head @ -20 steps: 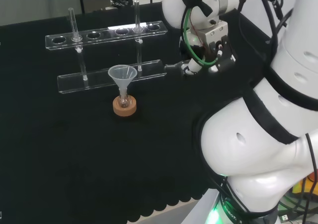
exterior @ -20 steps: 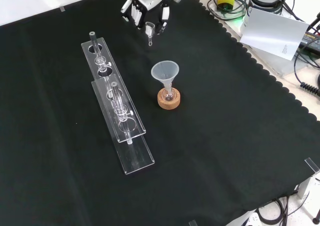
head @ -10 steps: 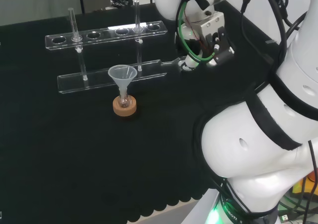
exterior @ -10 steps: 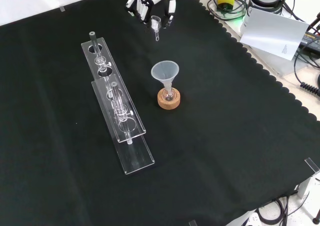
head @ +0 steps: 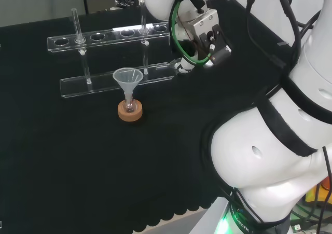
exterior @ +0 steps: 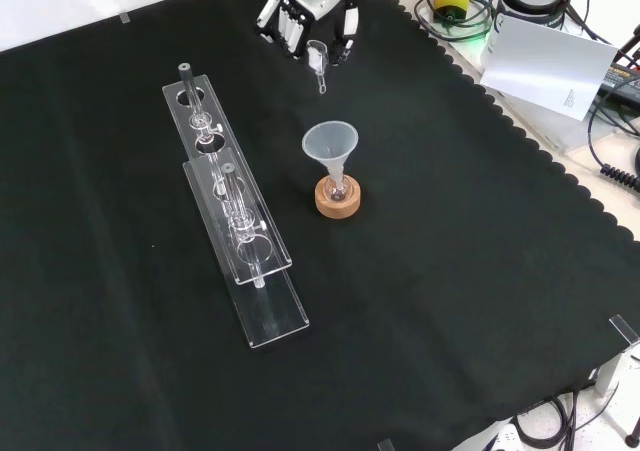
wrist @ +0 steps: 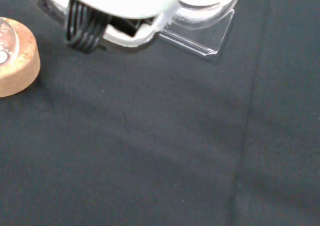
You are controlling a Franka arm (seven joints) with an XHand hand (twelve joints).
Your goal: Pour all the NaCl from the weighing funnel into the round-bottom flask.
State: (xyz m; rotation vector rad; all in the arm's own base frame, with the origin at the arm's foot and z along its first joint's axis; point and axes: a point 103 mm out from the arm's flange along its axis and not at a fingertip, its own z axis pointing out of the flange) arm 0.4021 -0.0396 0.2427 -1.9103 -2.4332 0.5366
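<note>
- The hand (exterior: 312, 11) hangs above the far part of the bench (exterior: 470, 271) in the front view, its fingers (exterior: 345, 26) curled round the small clear weighing funnel (exterior: 318, 59), whose stem points down and toward the flask.
- The round-bottom flask (exterior: 337, 188) sits upright on a cork ring (exterior: 338, 202) near the middle of the bench, with a wide plastic funnel (exterior: 331, 143) standing in its neck. The flask is well apart from the hand.
- Step in hand, as judged: carrying the weighing funnel over to the flask.
- Bring the stem tip over the centre of the plastic funnel's mouth before tilting; a tip outside the rim would drop salt onto the cloth.
- Hold the weighing funnel near level during travel, then tilt gradually so the salt slides down the stem.
- Approach from above. The plastic funnel is only resting in the neck, and a sideways touch could topple it.
- Keep clear of the clear tube rack (exterior: 228, 206) just beside the flask.
- How much salt the weighing funnel holds cannot be seen.
</note>
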